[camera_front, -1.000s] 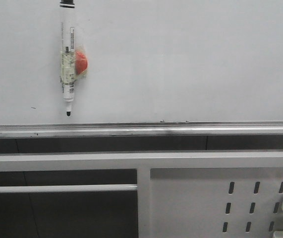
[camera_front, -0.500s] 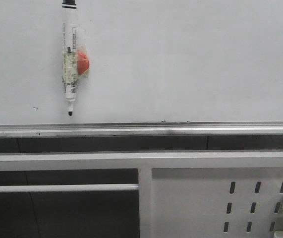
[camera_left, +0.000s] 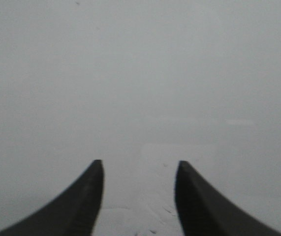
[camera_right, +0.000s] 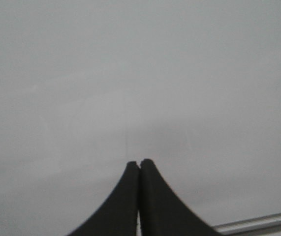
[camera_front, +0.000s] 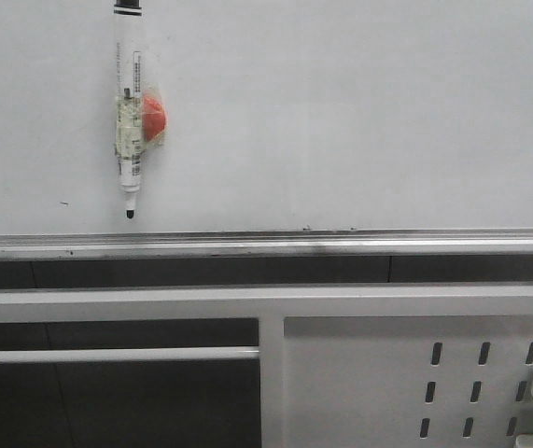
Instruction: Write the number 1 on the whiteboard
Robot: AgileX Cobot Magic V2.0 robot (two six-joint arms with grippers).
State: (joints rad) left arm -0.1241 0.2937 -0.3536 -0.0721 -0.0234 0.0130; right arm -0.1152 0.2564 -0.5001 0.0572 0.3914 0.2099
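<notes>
Marker pen (camera_front: 129, 112): white barrel, black cap end at 12 o'clock, dark tip at 6 o'clock; stuck upright on the board's left part, tip just above the rail.
Red blob (camera_front: 154, 116): taped to the pen's barrel at its 3 o'clock side.
Whiteboard (camera_front: 359, 112): pale grey-white, glossy, fills the upper half of the front view.
Number 1: no stroke visible on the board; only a tiny dark fleck at 9 o'clock from the pen tip.
Tray rail (camera_front: 341, 245): silver, runs along the board's 6 o'clock edge.
Perforated panel (camera_front: 415, 383): white, slotted, at 5 o'clock below the rail.
Left hand (camera_left: 138, 169): fingers spread with a clear gap, nothing between them, facing plain grey surface.
Right hand (camera_right: 140, 167): fingertips pressed together, holding nothing; rail end (camera_right: 256, 223) near it.
</notes>
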